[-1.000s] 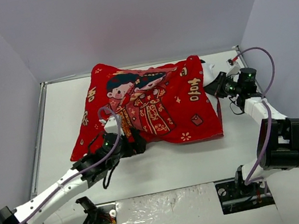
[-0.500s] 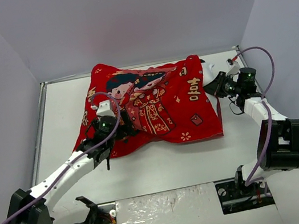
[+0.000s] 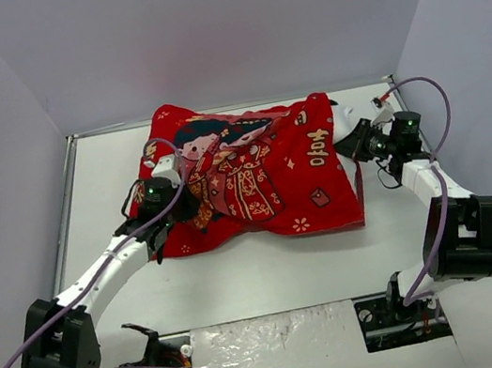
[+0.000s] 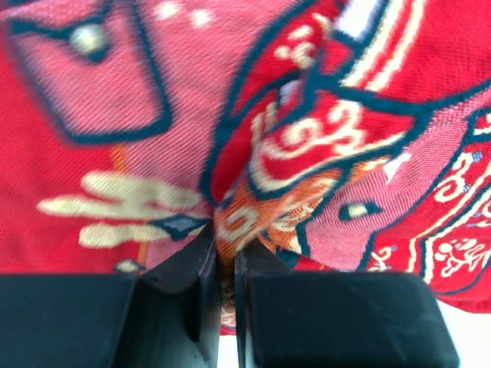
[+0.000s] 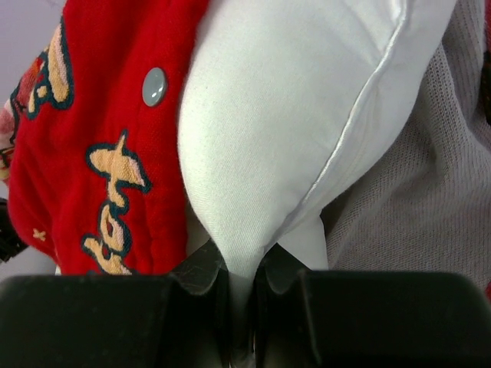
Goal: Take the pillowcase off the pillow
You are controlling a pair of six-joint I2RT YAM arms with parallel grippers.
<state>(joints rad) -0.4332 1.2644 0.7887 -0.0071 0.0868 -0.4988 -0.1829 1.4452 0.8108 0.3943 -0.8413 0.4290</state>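
Observation:
The red pillowcase (image 3: 262, 167), printed with two cartoon children and gold characters, lies across the middle of the table with the pillow inside it. My left gripper (image 3: 184, 198) sits on its left part, shut on a pinched fold of the printed cloth (image 4: 230, 222). At the pillowcase's right opening a white corner of the pillow (image 3: 344, 121) pokes out. My right gripper (image 3: 359, 140) is shut on that white corner (image 5: 245, 261). The wrist view shows the red cover's edge with a grey snap button (image 5: 154, 86) beside the pillow (image 5: 291, 115).
The white table (image 3: 272, 275) is ringed by a metal rim (image 3: 63, 226) and plain walls at the back and sides. Both arm bases (image 3: 402, 309) sit either side of a foil-covered strip at the near edge. Purple cables loop off both arms.
My left arm has swung left and away from the near edge, onto the cover's left part, and its jaws have gone from wide open to shut on a fold. The right arm has held still.

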